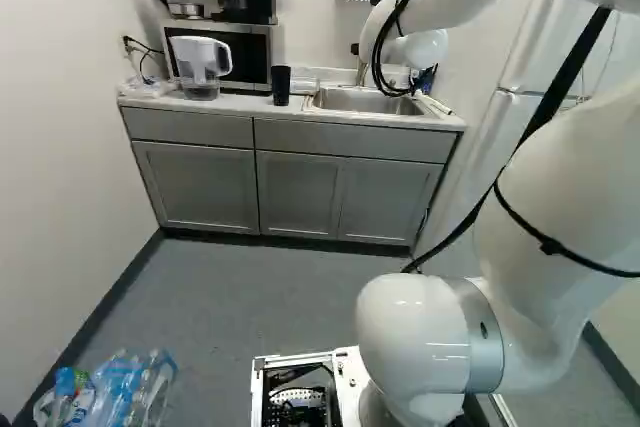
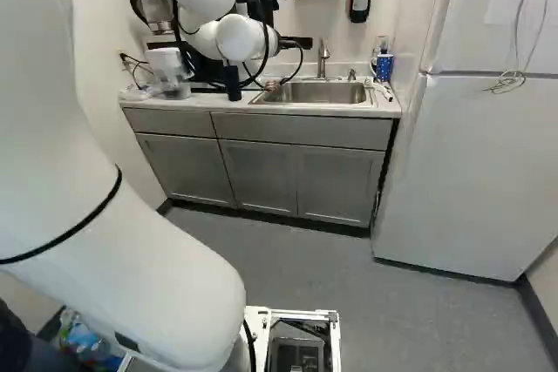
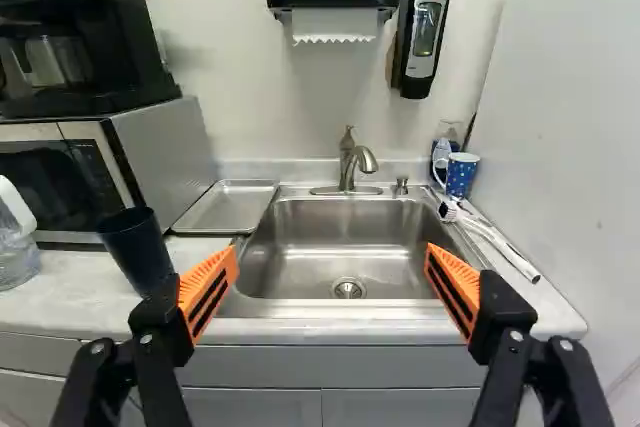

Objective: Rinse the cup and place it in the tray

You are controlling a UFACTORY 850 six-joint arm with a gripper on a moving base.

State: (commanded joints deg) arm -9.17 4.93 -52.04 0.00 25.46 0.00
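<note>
The gripper is open: its two orange-padded fingers stand wide apart in the wrist view, with nothing held between them and the sink ahead. In both base views the arm's end hides much of the gripper, and the pads cannot be made out.

The black cup stands upright on the counter, left of the sink and nearer the counter's front edge than its back edge. In the wrist view, one finger assembly covers the foot of the cup; its interior is too dark to read. The metal tray lies toward the counter's back edge, between the microwave and the sink. The wrist view shows the tray's flat bed; the left base view gives only a thin, unclear strip of it behind the cup.

The faucet is fully exposed in the wrist view; in the left base view the arm and cables mask most of it. The soap dispenser appears in the wrist and right base views only. The blue mug, near the counter's back right corner, is mostly obscured in the left base view. The pitcher is cut off in the wrist view.
</note>
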